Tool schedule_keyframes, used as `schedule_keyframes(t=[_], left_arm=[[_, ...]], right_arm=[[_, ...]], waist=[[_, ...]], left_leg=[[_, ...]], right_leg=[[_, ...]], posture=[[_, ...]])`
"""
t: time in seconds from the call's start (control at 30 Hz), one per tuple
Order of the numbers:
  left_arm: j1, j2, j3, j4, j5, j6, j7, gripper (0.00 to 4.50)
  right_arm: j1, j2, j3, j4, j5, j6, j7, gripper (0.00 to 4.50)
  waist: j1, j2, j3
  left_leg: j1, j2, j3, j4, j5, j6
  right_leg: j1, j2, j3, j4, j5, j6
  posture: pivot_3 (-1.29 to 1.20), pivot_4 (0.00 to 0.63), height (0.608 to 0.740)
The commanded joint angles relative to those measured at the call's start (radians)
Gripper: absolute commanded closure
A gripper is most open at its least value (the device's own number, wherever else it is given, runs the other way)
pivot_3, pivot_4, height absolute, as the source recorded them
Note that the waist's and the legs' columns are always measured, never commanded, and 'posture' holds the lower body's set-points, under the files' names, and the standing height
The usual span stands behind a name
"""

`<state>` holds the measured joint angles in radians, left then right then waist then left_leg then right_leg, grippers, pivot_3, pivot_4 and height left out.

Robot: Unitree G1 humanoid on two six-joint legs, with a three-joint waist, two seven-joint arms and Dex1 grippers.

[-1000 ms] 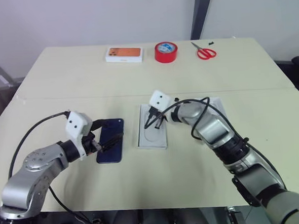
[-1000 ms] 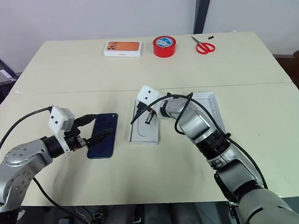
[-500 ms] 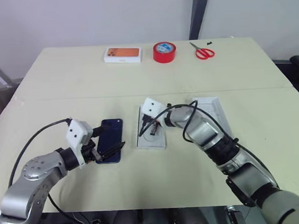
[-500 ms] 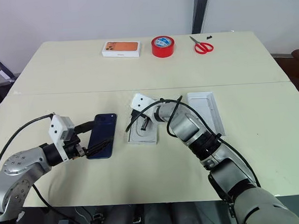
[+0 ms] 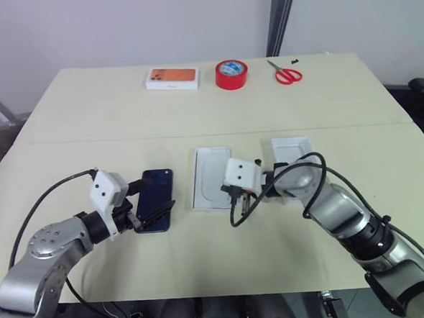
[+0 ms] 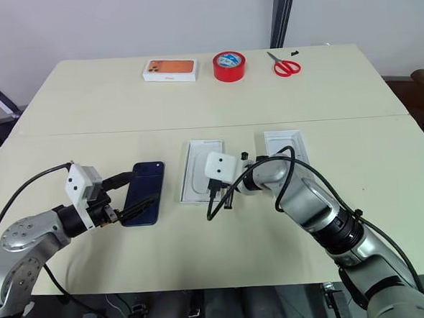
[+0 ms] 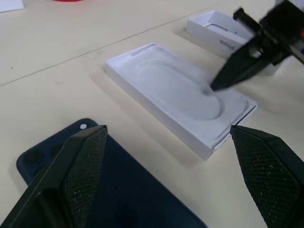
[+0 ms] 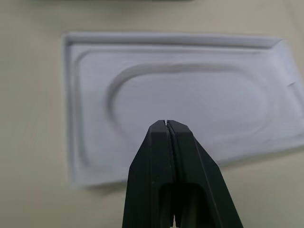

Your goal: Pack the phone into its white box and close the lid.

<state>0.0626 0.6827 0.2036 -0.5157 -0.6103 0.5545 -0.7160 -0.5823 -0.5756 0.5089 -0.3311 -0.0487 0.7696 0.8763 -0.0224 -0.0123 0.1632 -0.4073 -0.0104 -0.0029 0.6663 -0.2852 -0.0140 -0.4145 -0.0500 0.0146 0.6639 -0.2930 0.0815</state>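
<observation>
The dark blue phone lies flat on the table, its camera corner on the far side. My left gripper is open, its fingers over the phone's middle and far part. To the right lies the white box with an oval recess. My right gripper is shut and empty, tip hovering at the box's right edge. The lid, a shallow white tray with a pale interior, lies open side up just right of the box, behind my right arm.
At the table's far side stand a white box with an orange picture, a red tape roll and red scissors. A black cable loops below my right wrist.
My shut right gripper has moved right from over the box's middle to its right edge. The left gripper and phone have stayed put.
</observation>
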Motion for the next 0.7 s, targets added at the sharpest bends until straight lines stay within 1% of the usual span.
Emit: schedule_keyframes(t=[0.03,0.2,0.43,0.53,0.7], left_arm=[[-0.018,-0.008,-0.001,-0.019,-0.003,-0.014,0.001,0.15],[-0.025,-0.015,-0.007,-0.018,-0.002,-0.011,0.0,0.15],[-0.017,-0.03,-0.016,-0.033,-0.007,-0.009,0.008,0.15],[-0.02,-0.041,-0.026,-0.034,-0.007,-0.01,0.011,0.15],[-0.03,-0.051,-0.036,-0.029,-0.001,-0.012,0.013,0.15]], right_arm=[[-0.013,0.03,0.029,0.011,-0.026,-0.019,-0.023,4.44],[-0.028,0.093,0.048,0.099,-0.05,-0.039,-0.063,4.44],[-0.032,0.125,0.063,0.13,-0.07,-0.064,-0.076,4.44],[-0.043,0.167,0.066,0.164,-0.074,-0.088,-0.091,4.44],[-0.057,0.22,0.058,0.189,-0.051,-0.116,-0.069,4.44]], waist=[[0.002,0.0,0.0],[0.005,0.0,0.0],[0.006,0.0,0.0],[0.001,0.0,0.0],[0.004,0.0,0.0]], left_leg=[[0.0,0.0,0.0,0.0,0.0,0.0],[0.0,0.0,0.0,0.0,0.0,0.0],[0.0,0.0,0.0,0.0,0.0,0.0],[0.0,0.0,0.0,0.0,0.0,0.0],[0.0,0.0,0.0,0.0,0.0,0.0]], right_leg=[[0.0,0.0,0.0,0.0,0.0,0.0],[0.001,0.0,0.0,-0.001,0.0,0.0],[0.001,0.0,0.0,-0.001,0.0,0.0],[0.001,0.0,0.0,-0.001,0.0,0.0],[0.001,0.001,0.0,0.0,0.0,0.0]], posture=[[0.0,0.15,0.729],[0.0,0.15,0.729],[0.0,0.15,0.729],[0.0,0.15,0.729],[0.0,0.15,0.729]])
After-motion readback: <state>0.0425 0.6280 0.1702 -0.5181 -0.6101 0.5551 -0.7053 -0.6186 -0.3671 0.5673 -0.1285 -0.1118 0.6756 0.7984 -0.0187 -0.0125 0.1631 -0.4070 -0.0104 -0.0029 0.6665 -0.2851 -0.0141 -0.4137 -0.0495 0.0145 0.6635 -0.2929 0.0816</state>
